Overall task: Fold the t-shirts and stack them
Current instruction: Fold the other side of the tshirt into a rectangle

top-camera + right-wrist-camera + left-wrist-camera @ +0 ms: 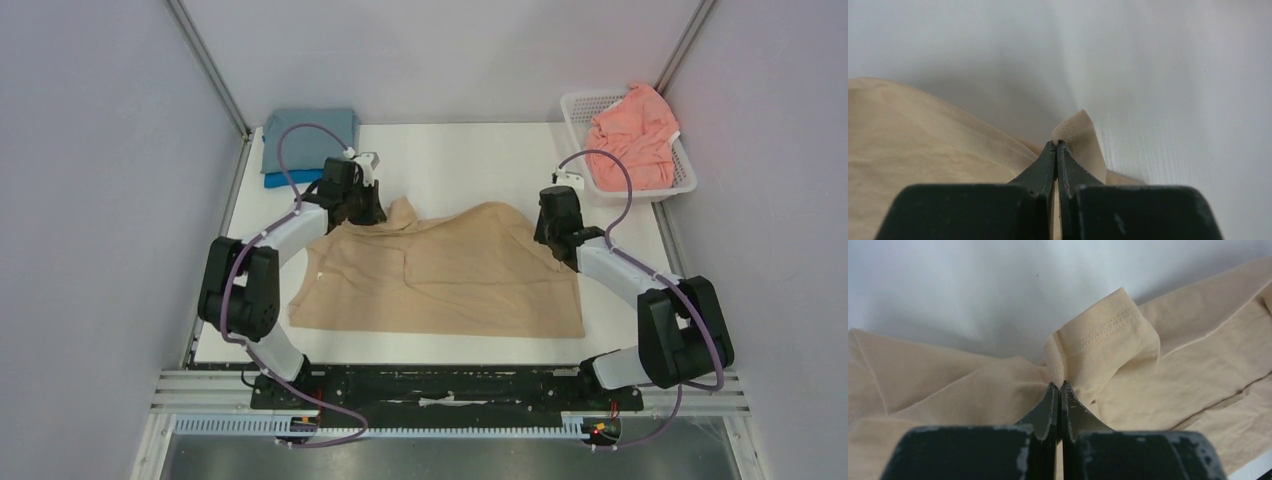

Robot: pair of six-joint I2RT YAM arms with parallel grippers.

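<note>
Left gripper (1058, 386), its two dark fingers pressed together, pinches a bunched fold of the tan t-shirt (450, 275); just beyond the fingertips a sleeve cuff stands up, its hem showing a double row of stitching; the cloth fans out flat to either side over the white table (460, 160).

Right gripper (1056, 144) is likewise closed tight, nipping a small peak of the same tan cloth at the shirt's right far edge; the fabric slopes away to the left of the fingers, bare table to the right.

From above, both arms reach in from the near edge and hold the shirt's far side, the left gripper near its far left corner, the right near its far right; the shirt lies spread across the middle of the table, wrinkled, with one layer folded over itself; a tiny pale mark by its left edge is too small to read.

At the far left corner a grey-blue t-shirt (305, 135) lies folded on top of a bright blue t-shirt (280, 180); at the far right a white lattice basket (578, 105) holds a crumpled salmon-pink t-shirt (632, 135).
</note>
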